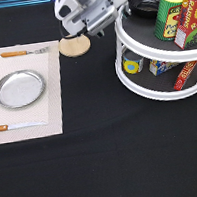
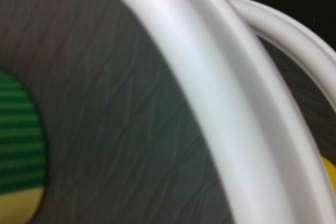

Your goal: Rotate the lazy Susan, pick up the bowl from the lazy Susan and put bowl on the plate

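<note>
The glossy black bowl (image 1: 148,0) sits on the top tier of the white lazy Susan (image 1: 134,76), at the tier's far side near the exterior view's top. My gripper (image 1: 107,15) hangs at the top tier's left rim, just left of the bowl, holding nothing that shows. The silver plate (image 1: 19,88) lies empty on a pale placemat (image 1: 51,102) at the exterior view's left. The wrist view shows the lazy Susan's white rim (image 2: 202,100) and dark grey shelf (image 2: 97,100) from very close; the bowl is not in it.
A green ridged can (image 1: 170,14), also in the wrist view (image 2: 15,135), and a red box (image 1: 189,19) stand on the top tier. A can and two small boxes sit on the lower tier (image 1: 163,67). A wooden coaster (image 1: 74,45) lies near the placemat, and a fork (image 1: 25,52) and a knife (image 1: 14,126) lie on the placemat.
</note>
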